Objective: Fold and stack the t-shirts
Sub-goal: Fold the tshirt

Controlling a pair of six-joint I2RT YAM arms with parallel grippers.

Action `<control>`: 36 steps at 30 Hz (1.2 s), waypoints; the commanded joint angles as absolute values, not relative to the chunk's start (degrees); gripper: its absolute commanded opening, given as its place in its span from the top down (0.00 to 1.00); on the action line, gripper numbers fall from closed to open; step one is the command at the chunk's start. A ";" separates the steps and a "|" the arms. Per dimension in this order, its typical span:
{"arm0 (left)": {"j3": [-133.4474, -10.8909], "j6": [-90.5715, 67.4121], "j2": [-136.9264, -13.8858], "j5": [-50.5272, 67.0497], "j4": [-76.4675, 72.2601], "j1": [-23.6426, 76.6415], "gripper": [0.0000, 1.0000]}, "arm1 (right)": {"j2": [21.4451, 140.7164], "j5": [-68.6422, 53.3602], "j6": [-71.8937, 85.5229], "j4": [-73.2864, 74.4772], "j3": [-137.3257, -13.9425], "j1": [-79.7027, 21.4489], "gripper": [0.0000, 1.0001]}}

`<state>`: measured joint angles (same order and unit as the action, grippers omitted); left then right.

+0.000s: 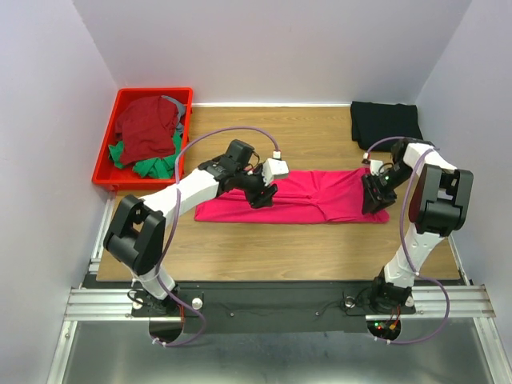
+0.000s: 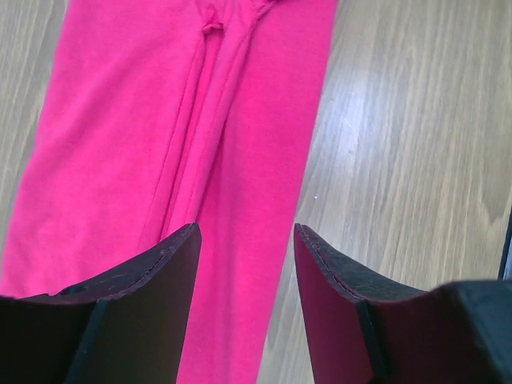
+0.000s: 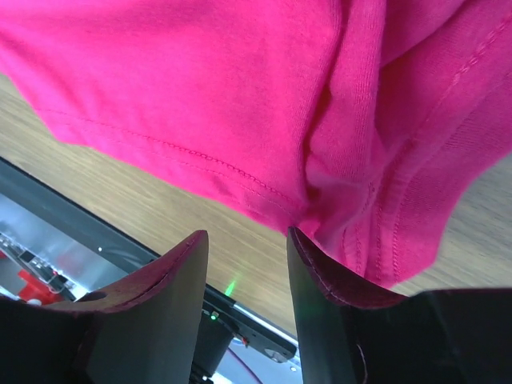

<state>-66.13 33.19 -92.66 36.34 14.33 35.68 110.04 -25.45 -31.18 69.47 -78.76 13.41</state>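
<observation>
Biggest thing here is the wooden table (image 1: 304,248). Lying flat across the middle of it is the bright pink t-shirt (image 1: 320,200), already folded into a long narrow strip that runs left to right between the two arms.

Back left corner has a red bin (image 1: 152,92) with a dark red t-shirt (image 1: 148,128) heaped on top and a green t-shirt (image 1: 156,166) spilling out under it on the near side. Back right corner, well apart from everything else, there's a black t-shirt (image 1: 384,122) folded into a neat square. Nothing sits between the arms and the pink one. There's also a metal rail (image 1: 272,300) along the near edge where the arm bases sit.

Now the grippers. The left gripper (image 1: 262,194) is down over the strip a bit left of its middle. In its wrist view the jaws are clearly apart, roughly one finger's width of gap, with nothing pinched. You just see pink cloth and its centre crease straight through the gap, and bare wood off to the right.

The right gripper (image 1: 374,196) sits at the right-hand end of the strip. Its jaws are spread about the same amount and the gap shows table and part of the metal rail. The bunched hem corner of the shirt comes right up against the tip of one of the fingers (image 3: 320,272). I can't tell if it's actually touching, but it isn't clamped.
</observation>
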 commanded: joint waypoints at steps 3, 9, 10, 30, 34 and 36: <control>-67.59 28.65 -91.06 35.78 9.67 35.33 0.39 | 109.86 -23.12 -29.71 65.05 -76.38 13.10 0.50; -65.92 28.39 -89.12 33.75 10.37 35.33 0.40 | 109.78 -20.04 -28.83 63.46 -75.32 13.10 0.52; -65.40 28.39 -88.51 33.66 10.55 35.25 0.40 | 109.51 -19.78 -28.65 63.28 -75.24 13.10 0.52; -64.86 26.54 -84.99 36.03 15.90 25.05 0.42 | 110.74 -38.40 -31.03 73.39 -86.84 13.18 0.99; -66.09 26.28 -85.95 36.47 17.83 19.09 0.42 | 114.42 -44.63 -28.13 73.39 -94.55 13.10 0.99; -66.53 26.19 -86.39 36.47 18.37 17.67 0.43 | 116.45 -46.31 -26.37 73.30 -97.20 13.10 0.99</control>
<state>-64.27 26.87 -88.05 34.50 16.14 20.34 113.14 -38.87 -29.12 72.16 -92.14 13.41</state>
